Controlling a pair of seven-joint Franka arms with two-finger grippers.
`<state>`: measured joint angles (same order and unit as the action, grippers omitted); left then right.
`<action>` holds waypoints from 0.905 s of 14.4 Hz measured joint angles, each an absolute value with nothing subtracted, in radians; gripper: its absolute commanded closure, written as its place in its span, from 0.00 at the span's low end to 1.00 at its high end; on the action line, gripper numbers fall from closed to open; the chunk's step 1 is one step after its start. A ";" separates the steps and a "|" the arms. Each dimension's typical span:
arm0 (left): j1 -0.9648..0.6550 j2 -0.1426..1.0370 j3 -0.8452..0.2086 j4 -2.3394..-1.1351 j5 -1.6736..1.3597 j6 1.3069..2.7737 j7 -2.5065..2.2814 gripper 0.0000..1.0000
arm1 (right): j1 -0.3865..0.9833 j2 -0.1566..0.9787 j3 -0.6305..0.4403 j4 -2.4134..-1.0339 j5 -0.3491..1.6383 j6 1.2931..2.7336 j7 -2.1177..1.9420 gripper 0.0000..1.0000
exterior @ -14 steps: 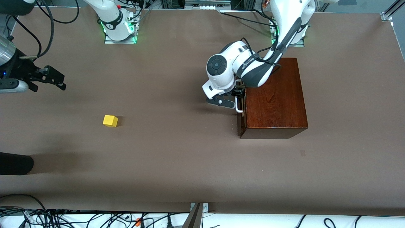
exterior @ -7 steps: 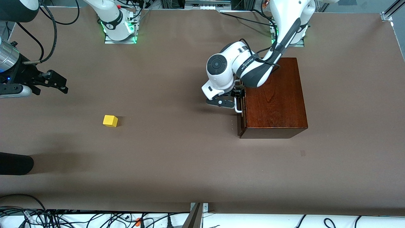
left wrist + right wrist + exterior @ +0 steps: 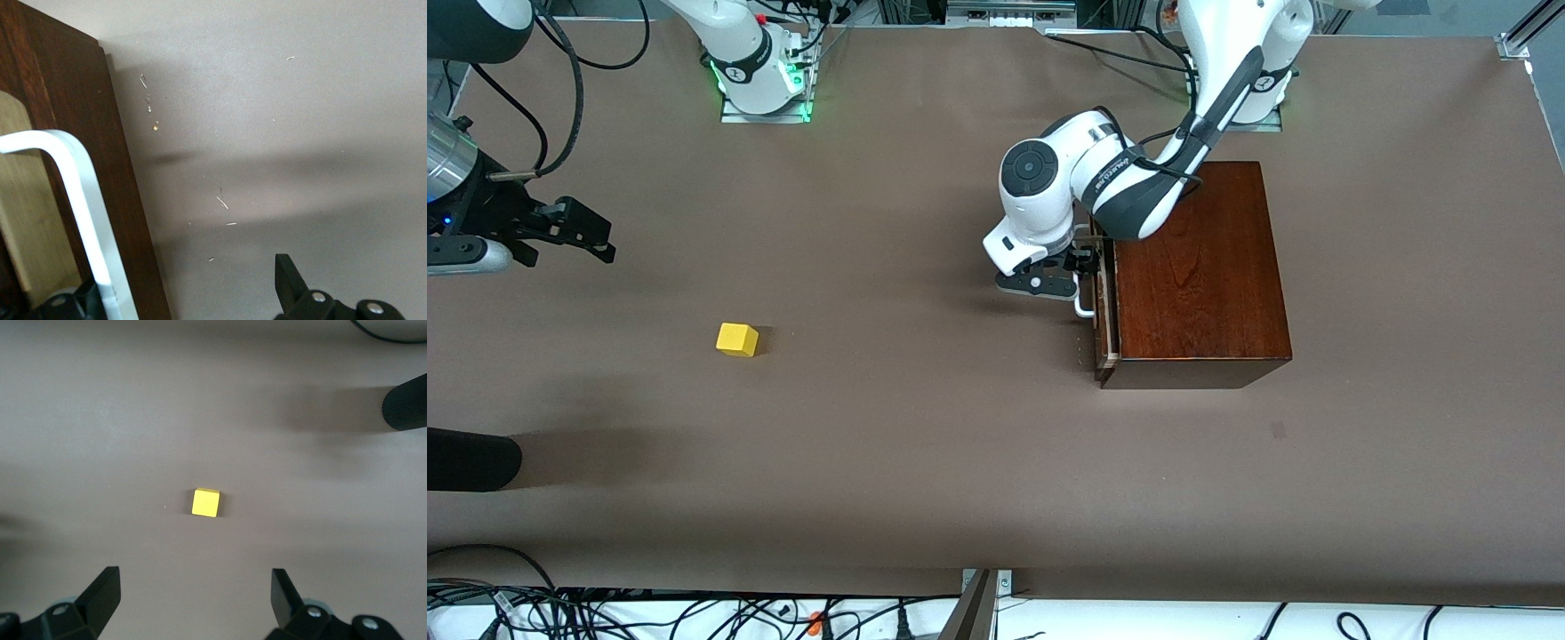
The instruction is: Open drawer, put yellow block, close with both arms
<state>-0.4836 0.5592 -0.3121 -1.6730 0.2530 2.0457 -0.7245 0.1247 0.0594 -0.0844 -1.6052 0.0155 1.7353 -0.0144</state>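
Observation:
The dark wooden box [image 3: 1200, 267] stands toward the left arm's end of the table. Its drawer [image 3: 1103, 329] is out by a narrow gap, and a pale strip of tray shows at its edge. My left gripper [image 3: 1074, 271] is open at the white U-shaped handle [image 3: 1083, 307]. In the left wrist view the handle [image 3: 73, 200] lies between the jaws, close to one finger, in front of the reddish-brown drawer front [image 3: 80, 133]. The yellow block [image 3: 737, 340] lies on the table toward the right arm's end. My right gripper [image 3: 578, 236] is open above the table and sees the block [image 3: 205, 503].
A black rounded object [image 3: 471, 458] juts in at the table's edge at the right arm's end, nearer the front camera than the block; it also shows in the right wrist view [image 3: 407, 403]. Cables [image 3: 694, 613] lie below the table's near edge.
My left gripper has moved away from the box toward the right arm's end with the handle, and the drawer has come out slightly. My right gripper has shifted a little toward the block.

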 measured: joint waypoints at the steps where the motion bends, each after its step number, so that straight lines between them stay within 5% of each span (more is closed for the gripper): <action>1: -0.484 0.559 -0.312 -1.673 0.253 2.046 -0.725 0.00 | 0.124 0.059 -0.085 -1.605 0.016 1.735 -0.014 0.00; 13: -0.520 0.582 -0.310 -1.626 0.231 2.093 -0.745 0.00 | 0.123 0.059 -0.095 -1.605 0.016 1.735 -0.014 0.00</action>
